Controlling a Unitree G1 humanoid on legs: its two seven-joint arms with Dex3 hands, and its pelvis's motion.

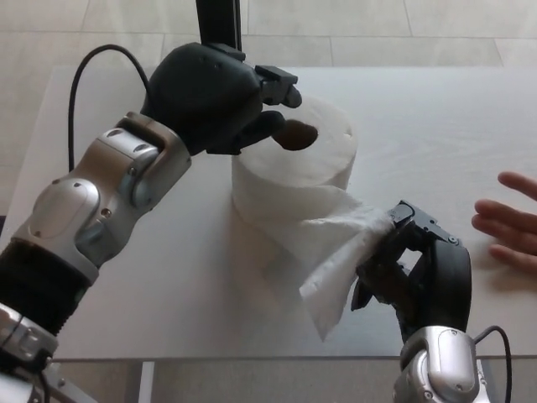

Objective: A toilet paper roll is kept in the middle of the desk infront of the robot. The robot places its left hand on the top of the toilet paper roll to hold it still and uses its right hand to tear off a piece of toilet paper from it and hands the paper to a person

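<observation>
A white toilet paper roll (298,172) stands upright in the middle of the pale desk (168,277), its brown core showing. My left hand (214,96) rests on the roll's top left edge, fingers spread over the rim. A loose sheet of paper (340,260) trails from the roll's front down to the right. My right hand (411,273) is shut on that sheet, pinching its upper edge near the roll's lower right side. The sheet still joins the roll.
A person's open hand (508,222) reaches in from the right edge, palm up, just above the desk. A black post (220,23) stands behind the roll. The desk's front edge runs close below my right hand.
</observation>
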